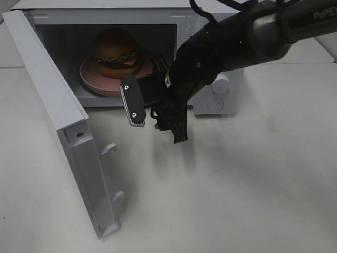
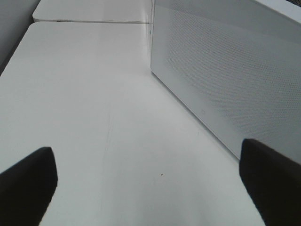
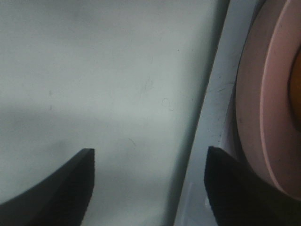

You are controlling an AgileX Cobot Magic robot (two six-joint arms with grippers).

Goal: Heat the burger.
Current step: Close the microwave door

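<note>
Burger (image 1: 116, 51) on a round pink plate (image 1: 93, 80), sitting inside the white microwave (image 1: 105, 16), whose door (image 1: 52, 89) hangs wide open. The right end effector (image 1: 158, 129) hovers just in front of the microwave's opening, jaws apart and holding nothing; its wrist view shows the plate's rim just inside the microwave's sill. The left end effector (image 2: 148, 179) is also spread open and empty over the table (image 1: 253, 174), beside a perforated white panel that is probably a wall of the microwave.

The step in hand appears to be clearing the opening so the door can be shut. To do it well, the right arm should be fully clear of the microwave before the door swings, and the push should land on the door's outer face, near its free edge, without shoving the microwave. The two knobs (image 1: 220, 83) on the microwave come after.

Readable writing: "PiPE", cut off by the frame edge, on the right arm (image 1: 295, 23). The knobs show no legible markings.
</note>
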